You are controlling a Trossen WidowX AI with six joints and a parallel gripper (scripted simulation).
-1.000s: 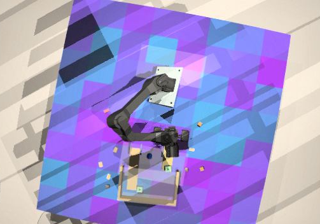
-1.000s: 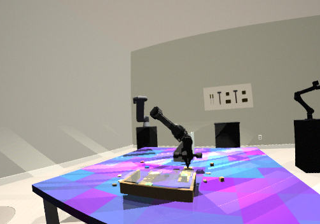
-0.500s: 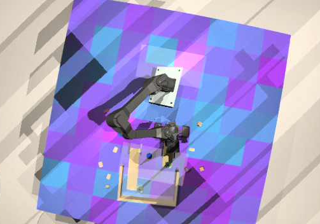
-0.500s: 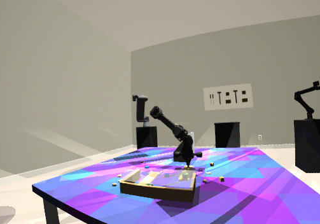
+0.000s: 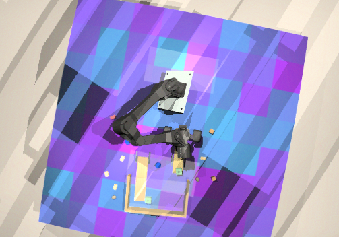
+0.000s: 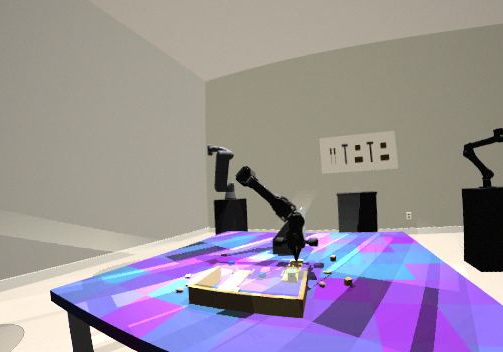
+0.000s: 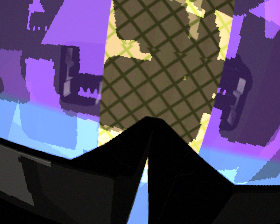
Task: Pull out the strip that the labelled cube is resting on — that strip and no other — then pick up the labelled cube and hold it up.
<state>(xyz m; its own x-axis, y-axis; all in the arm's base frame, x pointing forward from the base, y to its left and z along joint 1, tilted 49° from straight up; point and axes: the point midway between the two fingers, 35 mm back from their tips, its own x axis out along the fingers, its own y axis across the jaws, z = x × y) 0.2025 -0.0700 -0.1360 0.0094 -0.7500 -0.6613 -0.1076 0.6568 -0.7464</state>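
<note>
My gripper point(image 5: 184, 164) point(image 6: 296, 258) point(image 7: 152, 125) is shut with nothing between its fingertips. It points down over the right strip point(image 5: 176, 161) point(image 7: 161, 85), which has a crosshatch pattern in the wrist view. A pale green cube point(image 5: 179, 172) point(image 6: 292, 274) with a small dark mark sits at that strip's lower end in the top view, close to the fingertips. The left strip point(image 5: 141, 178) point(image 6: 238, 280) is long and plain. Another green cube point(image 5: 147, 200) is at its far end, by its right edge. Its mark is too small to read. Whether the fingertips touch the right strip cannot be told.
A three-sided wooden frame point(image 5: 158, 210) point(image 6: 245, 300) surrounds the strips' far ends. Small dark shadows lie either side of the right strip. A blue ball point(image 5: 158, 165) lies between the strips. Several small blocks lie outside the frame, including an orange one point(image 5: 211, 131).
</note>
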